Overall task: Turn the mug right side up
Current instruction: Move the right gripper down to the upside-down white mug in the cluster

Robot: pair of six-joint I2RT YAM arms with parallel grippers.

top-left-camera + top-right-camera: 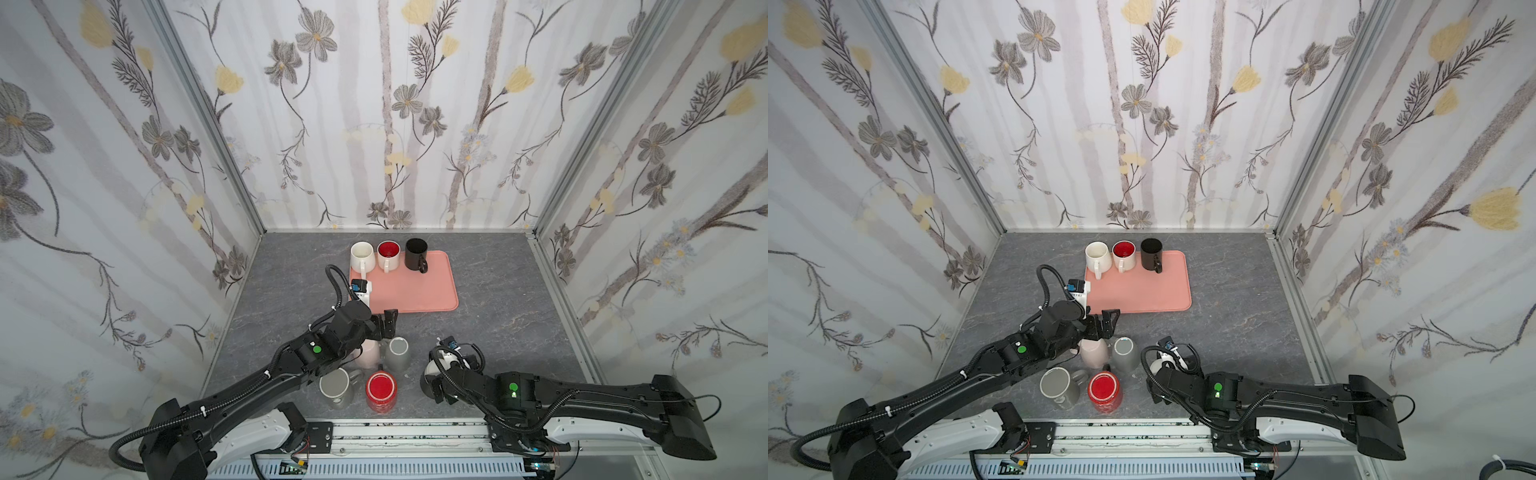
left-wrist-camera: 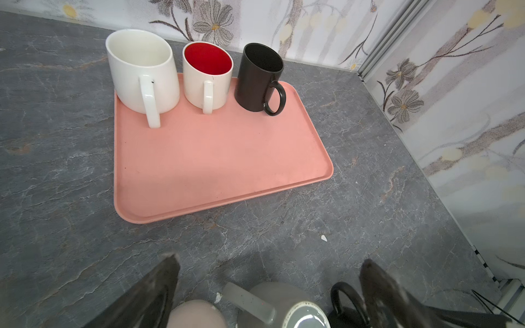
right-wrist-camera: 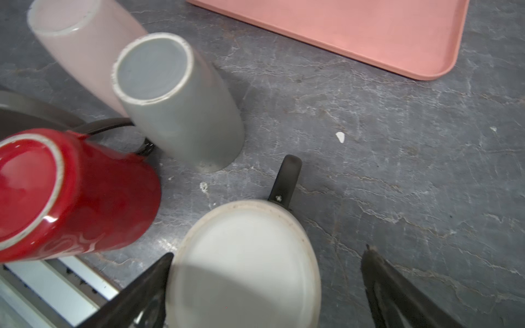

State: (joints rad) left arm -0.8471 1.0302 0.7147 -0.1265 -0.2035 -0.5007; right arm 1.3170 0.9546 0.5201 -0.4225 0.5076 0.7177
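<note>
Right gripper (image 3: 268, 251) open, jaws straddling upturned black-handled mug (image 3: 244, 264)
Walls hidden beneath its pale base; left gripper (image 2: 270, 258) open, arm stretched over pink mug (image 1: 368, 353), lower centre

No word, brand, number or sign can be read anywhere. The white camera housing (image 1: 364, 296) (image 1: 1080, 293), left of centre in both top views, bears dark marks too small to read.

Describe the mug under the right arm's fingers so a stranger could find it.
Find the pink tray on the grey table. Nearer the robot stand upside-down mugs; take the rightmost mug, under the open right fingers. Its upturned base is broad and white, not red, grey or pink, and its handle is black.
</note>
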